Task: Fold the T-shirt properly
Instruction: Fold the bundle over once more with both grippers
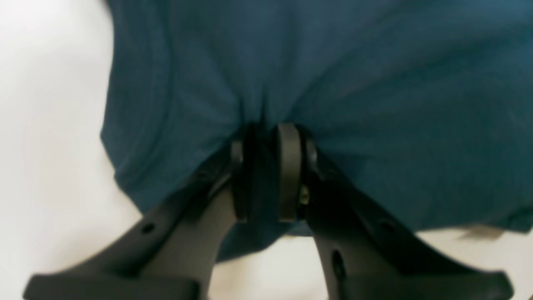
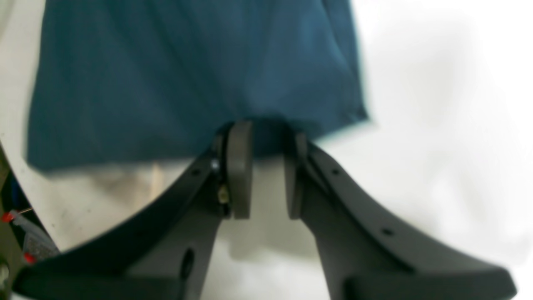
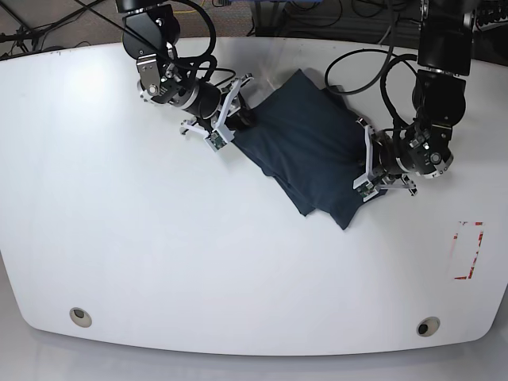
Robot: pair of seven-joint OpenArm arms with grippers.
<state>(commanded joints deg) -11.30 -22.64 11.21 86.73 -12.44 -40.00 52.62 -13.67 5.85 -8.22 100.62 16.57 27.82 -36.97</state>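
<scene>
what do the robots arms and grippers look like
Both arms are black jointed segments with silver metal wrist housings and looping black cables. The left gripper and right gripper have matte dark grey curved plastic fingers with flat pads and small screw holes, on white brackets.

White desk point(image 3: 143, 238) under my arms carries the dark blue T-shirt point(image 3: 305, 151), folded and lying diagonally near the far edge. A red-outlined marking point(image 3: 468, 250) sits by one desk edge.

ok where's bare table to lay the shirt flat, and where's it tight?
Bare table runs left of and in front of the T-shirt. A smaller bare patch sits between shirt and red marking. It is tight around the shirt: right gripper and left gripper flank it.
</scene>
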